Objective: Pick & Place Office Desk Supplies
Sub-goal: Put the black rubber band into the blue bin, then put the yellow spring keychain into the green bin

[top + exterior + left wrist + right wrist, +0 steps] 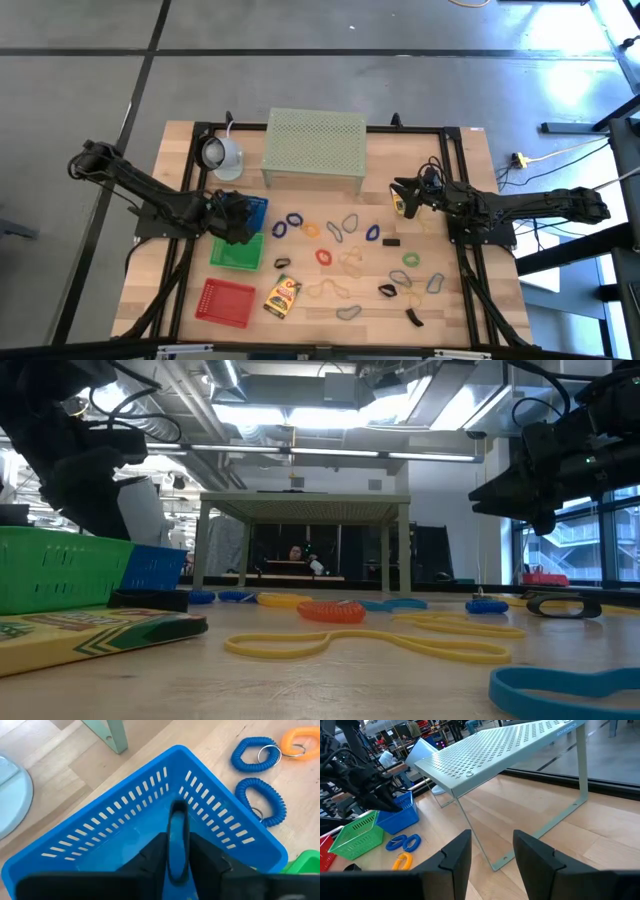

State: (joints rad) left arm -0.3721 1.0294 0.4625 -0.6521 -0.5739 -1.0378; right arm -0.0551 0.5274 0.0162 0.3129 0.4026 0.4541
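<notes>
My left gripper reaches down into the blue basket at the table's left, shut on a black loop seen edge-on. In the high view it hides most of that basket. A green basket and a red one lie nearer. A yellow printed box rests flat beside them. Coloured loops and black clips lie scattered mid-table. My right gripper hovers open at the right, holding nothing. My left gripper has the black loop between its two fingers, which stand against its two flat sides. The fingers slant down into the basket from the table's left side. The loop's far end sticks out past the fingertips, above the basket's floor.
A pale green mesh stand stands at the far middle, with a white round lamp-like object to its left. Two blue coil loops and an orange one lie just right of the blue basket.
</notes>
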